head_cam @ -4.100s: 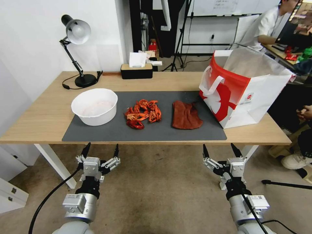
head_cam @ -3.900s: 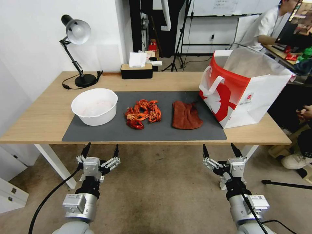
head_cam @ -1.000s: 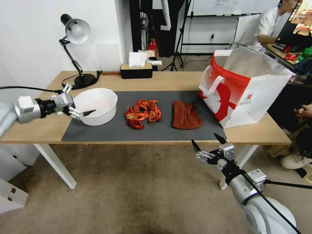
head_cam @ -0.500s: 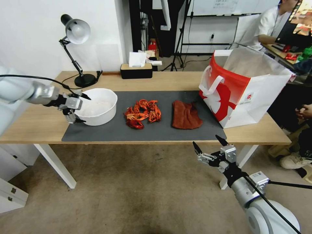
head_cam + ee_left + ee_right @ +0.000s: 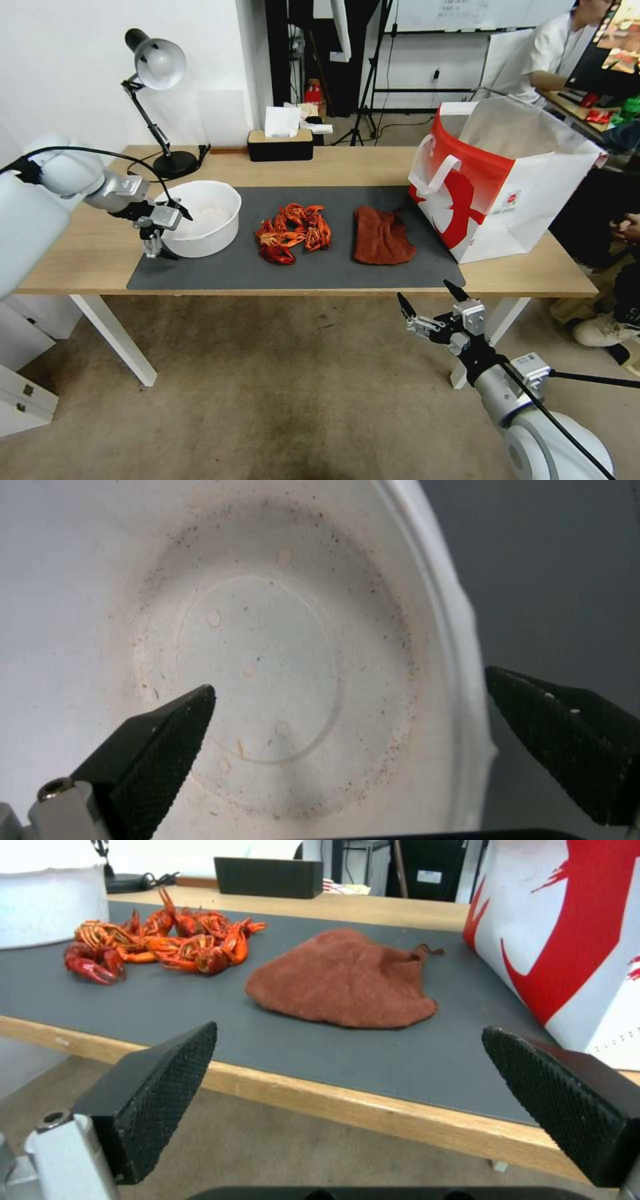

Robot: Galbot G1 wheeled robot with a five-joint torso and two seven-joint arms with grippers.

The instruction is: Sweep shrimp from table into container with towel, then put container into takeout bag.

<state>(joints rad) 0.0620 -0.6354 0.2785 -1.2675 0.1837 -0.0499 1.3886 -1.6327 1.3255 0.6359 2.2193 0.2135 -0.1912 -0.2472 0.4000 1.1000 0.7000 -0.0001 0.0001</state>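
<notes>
The container's rim is being lined up for a grab.

The left gripper [image 5: 168,233] is open, one finger inside the container [image 5: 207,217], one outside; the wall should be pinched firmly. The right gripper [image 5: 428,301] is open above table height, in front of the edge.

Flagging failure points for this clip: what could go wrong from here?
1. The open left gripper straddles the rim of the round white plastic bowl; one finger inside, one outside. A thin-wall pinch may tip the bowl.
2. The red-orange shellfish heap lies close beside the bowl; dragging it could scatter them.
3. The open right gripper is above table height, in front of the light-wood table edge, and could hit it if it dips moving toward the rust-red cloth.
</notes>
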